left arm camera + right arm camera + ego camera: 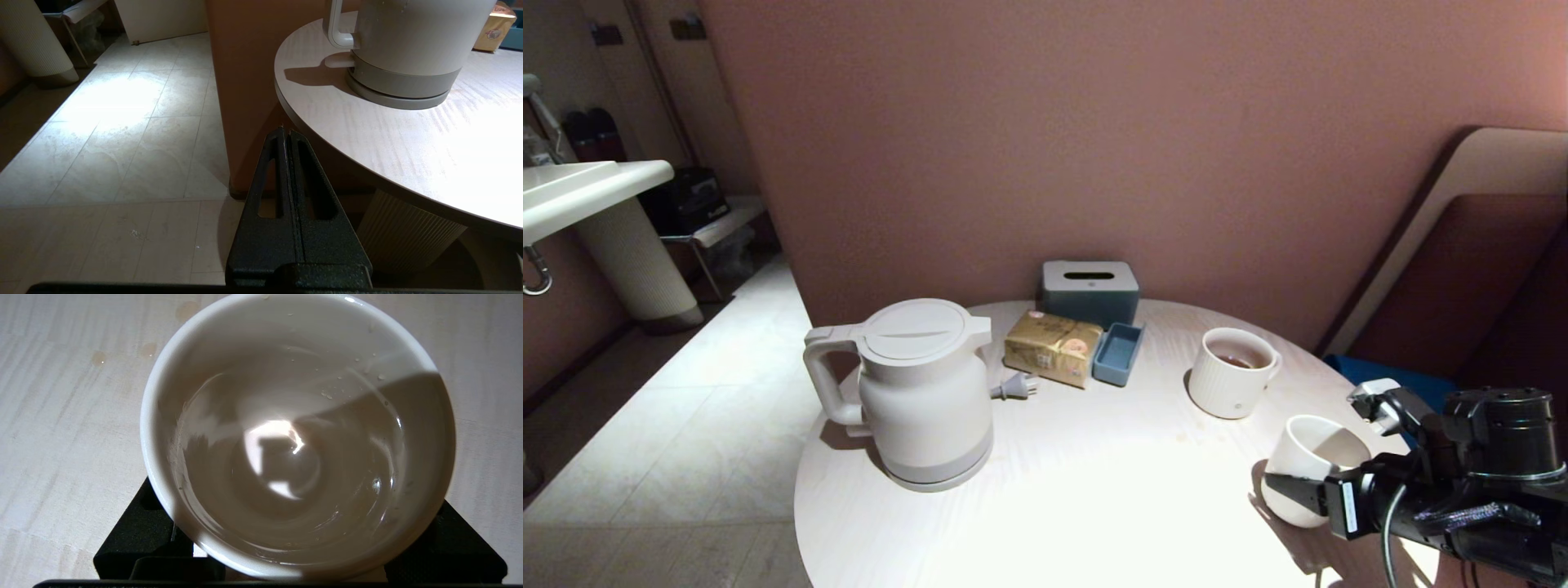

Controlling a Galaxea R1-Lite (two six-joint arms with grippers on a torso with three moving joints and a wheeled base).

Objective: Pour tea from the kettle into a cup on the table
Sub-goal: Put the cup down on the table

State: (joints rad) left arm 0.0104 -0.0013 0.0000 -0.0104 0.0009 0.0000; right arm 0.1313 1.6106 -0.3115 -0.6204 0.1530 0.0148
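The white kettle (923,400) stands upright with its lid on at the left side of the round pale table (1094,490). Its base also shows in the left wrist view (408,41). My right gripper (1313,445) is at the table's right edge, shut on the plain white cup (1311,461), which is upright with its mouth up. The cup (298,437) is wet inside with droplets and holds no visible tea. My left gripper (286,132) hangs shut and empty beside the table's edge (310,130), below the top, out of the head view.
A ribbed white mug (1232,372) holding reddish-brown liquid stands just behind the cup. A grey tissue box (1089,290), a golden packet (1052,347) and a small blue tray (1116,353) sit at the back. The kettle's plug (1015,385) lies beside it. Brownish drops (147,349) dot the tabletop.
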